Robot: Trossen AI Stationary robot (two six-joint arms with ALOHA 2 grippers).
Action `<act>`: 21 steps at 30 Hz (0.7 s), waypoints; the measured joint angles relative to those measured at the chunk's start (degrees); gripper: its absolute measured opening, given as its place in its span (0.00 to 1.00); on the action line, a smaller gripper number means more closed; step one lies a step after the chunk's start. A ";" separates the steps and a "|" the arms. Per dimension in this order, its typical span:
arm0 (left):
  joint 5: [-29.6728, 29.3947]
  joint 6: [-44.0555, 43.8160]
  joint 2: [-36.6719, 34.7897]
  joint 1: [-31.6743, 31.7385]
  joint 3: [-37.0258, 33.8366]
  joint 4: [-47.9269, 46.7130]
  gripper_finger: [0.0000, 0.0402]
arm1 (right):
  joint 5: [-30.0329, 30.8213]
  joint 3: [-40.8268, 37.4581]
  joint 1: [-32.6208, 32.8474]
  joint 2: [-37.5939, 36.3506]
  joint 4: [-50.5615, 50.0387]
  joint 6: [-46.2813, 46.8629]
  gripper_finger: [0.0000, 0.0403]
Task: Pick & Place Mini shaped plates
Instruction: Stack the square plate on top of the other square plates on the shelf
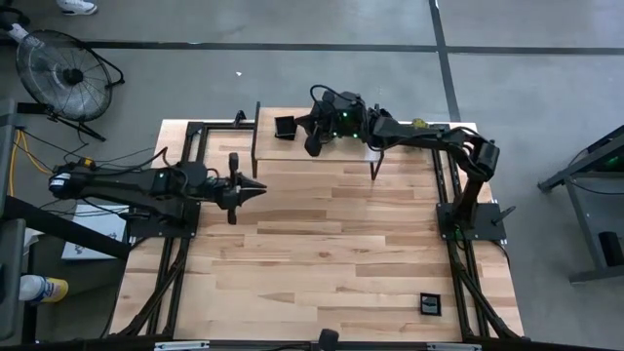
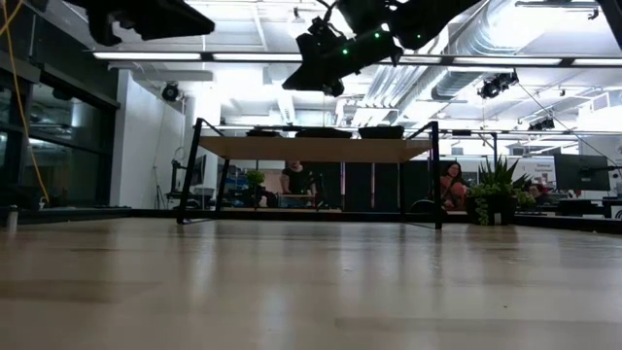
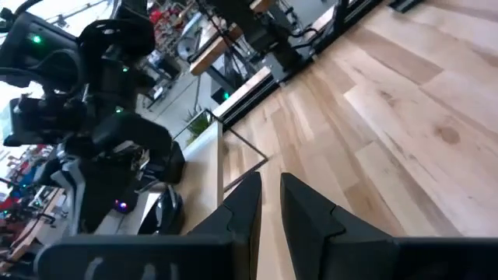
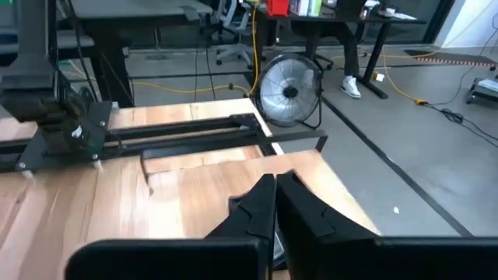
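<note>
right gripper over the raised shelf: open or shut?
Shut. In the right wrist view the right gripper has its two dark fingertips nearly touching above the raised shelf. No plate sits between them.

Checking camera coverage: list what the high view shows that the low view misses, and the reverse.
Only the high view: one black plate on the table's near right corner, another on the raised shelf, the floor fan. Only the low view: seated people and a plant beyond. Both: the left tool, the shelf and the right tool above it.
</note>
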 joint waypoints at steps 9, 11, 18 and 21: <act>-0.91 -1.19 -4.43 -1.16 -6.80 8.65 0.12 | -1.54 13.75 -1.55 7.85 -9.61 -1.29 0.00; -1.05 -1.21 -4.77 -1.16 -7.80 9.24 0.12 | -1.05 18.81 -1.51 10.62 -15.83 -3.22 0.00; -0.98 -2.29 -4.76 -1.16 -8.18 9.73 0.12 | 4.40 33.54 -2.63 17.38 -30.08 -1.84 0.00; -1.00 -2.33 -4.75 -1.16 -8.18 9.71 0.12 | 5.81 34.90 -3.44 18.01 -29.49 2.31 0.00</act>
